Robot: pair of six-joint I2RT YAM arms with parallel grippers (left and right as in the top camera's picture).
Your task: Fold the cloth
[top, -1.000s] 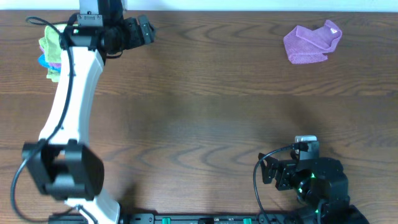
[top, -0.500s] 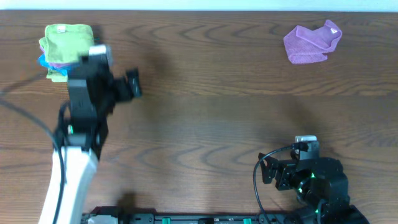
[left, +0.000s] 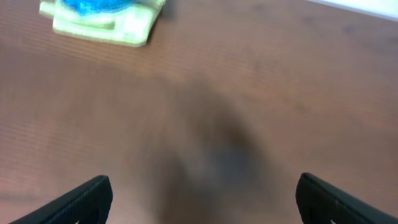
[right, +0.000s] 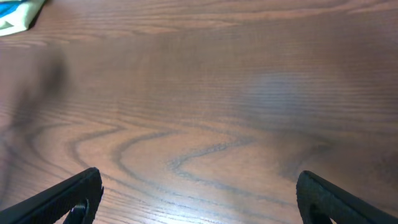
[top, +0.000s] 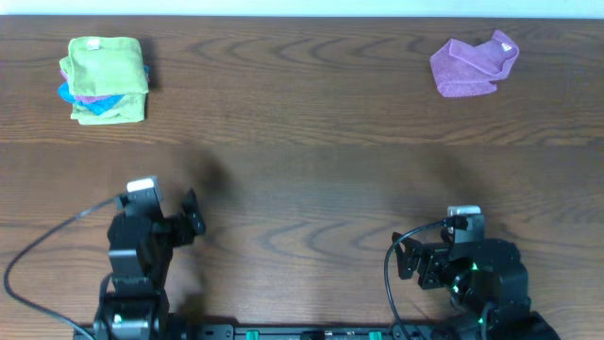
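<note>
A crumpled purple cloth (top: 472, 64) lies at the far right of the wooden table. A stack of folded cloths, green on top with pink and blue beneath (top: 103, 78), sits at the far left; it also shows in the left wrist view (left: 102, 17), blurred. My left gripper (top: 192, 219) is open and empty at the near left, well above bare wood (left: 202, 199). My right gripper (top: 406, 257) is open and empty at the near right, over bare wood (right: 199, 199).
The table's far edge runs along the top of the overhead view, with a pale wall beyond. Black cables trail from both arm bases at the near edge. A corner of the folded stack (right: 15, 15) shows at the right wrist view's top left.
My left arm has drawn back from the folded stack at the far left to the near left edge, its gripper empty. The right arm has not moved.
</note>
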